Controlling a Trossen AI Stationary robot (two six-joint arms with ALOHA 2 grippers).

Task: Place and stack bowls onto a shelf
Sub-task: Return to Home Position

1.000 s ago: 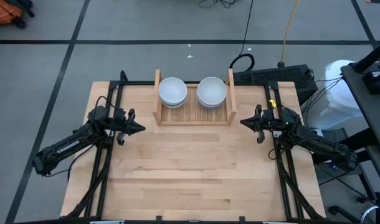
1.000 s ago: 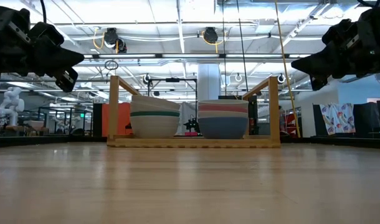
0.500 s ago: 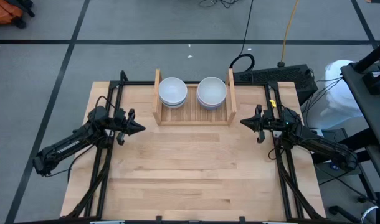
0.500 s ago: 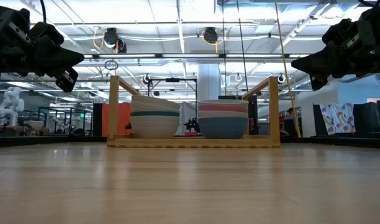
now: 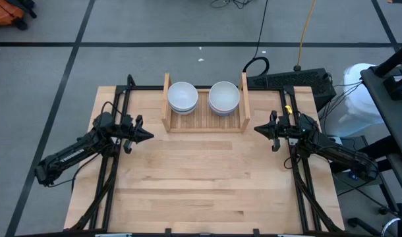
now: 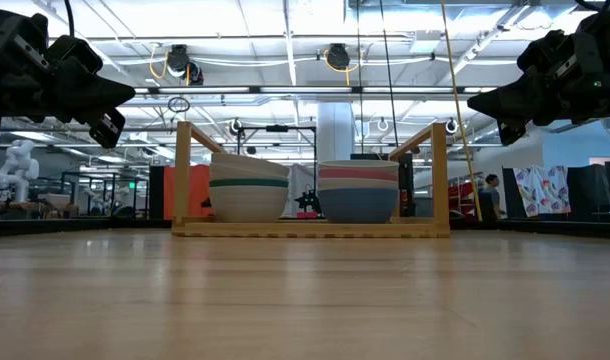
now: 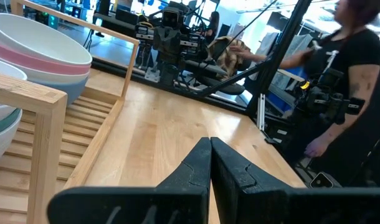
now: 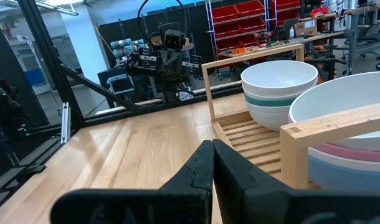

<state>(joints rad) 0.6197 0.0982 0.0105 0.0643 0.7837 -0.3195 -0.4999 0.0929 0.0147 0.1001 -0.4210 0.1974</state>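
Bowls (image 5: pixel 183 97): all home on the shelf (image 5: pixel 204 120), in two stacks side by side against its back edge, with none out on the tabletop (image 5: pixel 201 178).
Left stack (image 6: pixel 249 188): white on top, with a teal band showing lower down.
Right stack (image 6: pixel 358 192): white rim up top, pink under it, blue at the base.
Count: probably several bowls in each stack, but the layers are too close-packed to number.
Step in hand: looks like waiting at rest. The way to do it well is to keep still, wide of the shelf's side boards, and leave the stacks unjostled.
Left gripper (image 5: pixel 148 135): fingers pressed together, carrying nothing, raised above the table just off the shelf's left front corner and pointing inward.
Right gripper (image 5: pixel 257 129): the mirror image, pinched closed and empty, off the right front corner.
Arms: both folded back along the table's side edges, well clear of the bowls.
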